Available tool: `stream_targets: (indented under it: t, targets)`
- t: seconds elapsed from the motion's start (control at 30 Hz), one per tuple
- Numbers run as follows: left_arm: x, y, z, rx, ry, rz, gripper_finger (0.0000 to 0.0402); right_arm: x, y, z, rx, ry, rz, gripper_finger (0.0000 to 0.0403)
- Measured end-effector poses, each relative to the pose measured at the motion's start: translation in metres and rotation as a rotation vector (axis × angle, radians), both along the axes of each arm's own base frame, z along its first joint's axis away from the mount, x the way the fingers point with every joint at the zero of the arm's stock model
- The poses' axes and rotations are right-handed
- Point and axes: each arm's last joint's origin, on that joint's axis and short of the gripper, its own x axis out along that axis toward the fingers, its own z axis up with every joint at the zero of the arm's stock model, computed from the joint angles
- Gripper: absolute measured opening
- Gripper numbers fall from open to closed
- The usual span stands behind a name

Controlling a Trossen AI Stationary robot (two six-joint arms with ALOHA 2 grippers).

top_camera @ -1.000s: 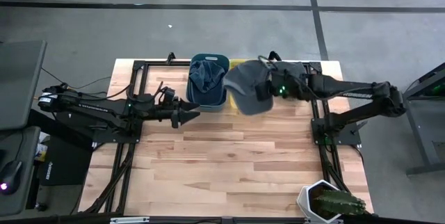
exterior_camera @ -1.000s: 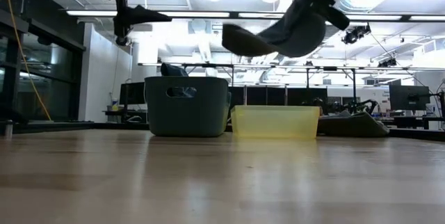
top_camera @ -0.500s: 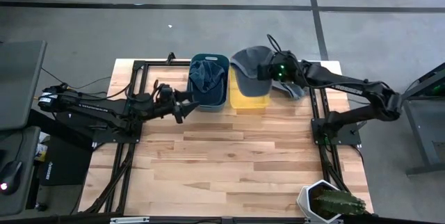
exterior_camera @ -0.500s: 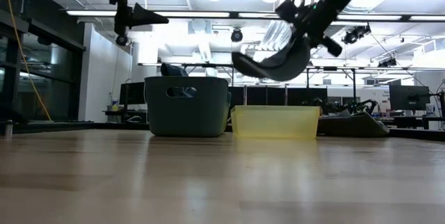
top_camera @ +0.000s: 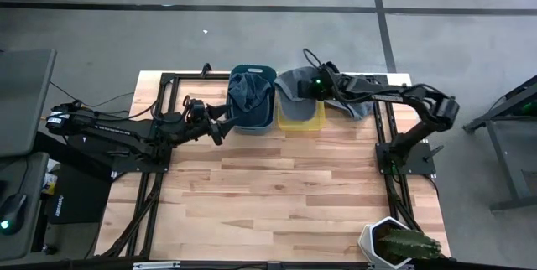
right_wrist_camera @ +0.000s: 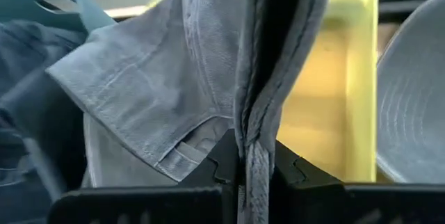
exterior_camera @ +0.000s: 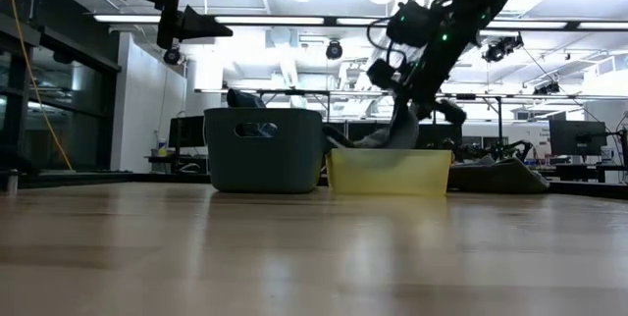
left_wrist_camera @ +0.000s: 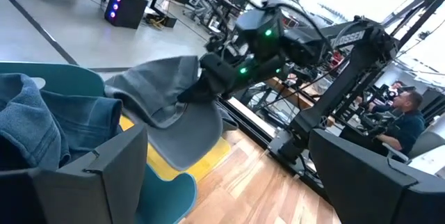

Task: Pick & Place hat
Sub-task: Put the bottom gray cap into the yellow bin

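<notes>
Over yellow bin [top_camera: 300, 112], right gripper [top_camera: 312, 88] pinching hat [top_camera: 294, 84]; we lower fully; release only once hat clears rim; left gripper [top_camera: 220, 129] spread beside bin.

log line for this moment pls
right gripper: shut on grey hat | hat: partly in yellow bin | left gripper: open, by teal bin

You've got loads of open counter [top_camera: 277, 194] up front. The back edge is crowded: teal bin [top_camera: 252, 102] and yellow bin [top_camera: 300, 115] sit side by side, hat [top_camera: 294, 85] draped over the yellow one.
</notes>
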Motion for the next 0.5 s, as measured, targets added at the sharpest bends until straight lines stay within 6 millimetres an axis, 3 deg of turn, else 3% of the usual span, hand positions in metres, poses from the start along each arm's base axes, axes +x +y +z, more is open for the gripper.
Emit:
stream_targets:
  t: [0.37, 0.5]
  targets:
    - [0.0, 0.0, 0.0, -0.003, -0.001, -0.002, 0.0342, 0.008, -0.004, -0.026, 0.073, 0.051, -0.002, 0.002]
    - [0.0, 0.0, 0.0, -0.004, -0.001, -0.002, 0.0342, 0.008, -0.004, -0.025, 0.067, 0.051, 0.017, 0.0062]
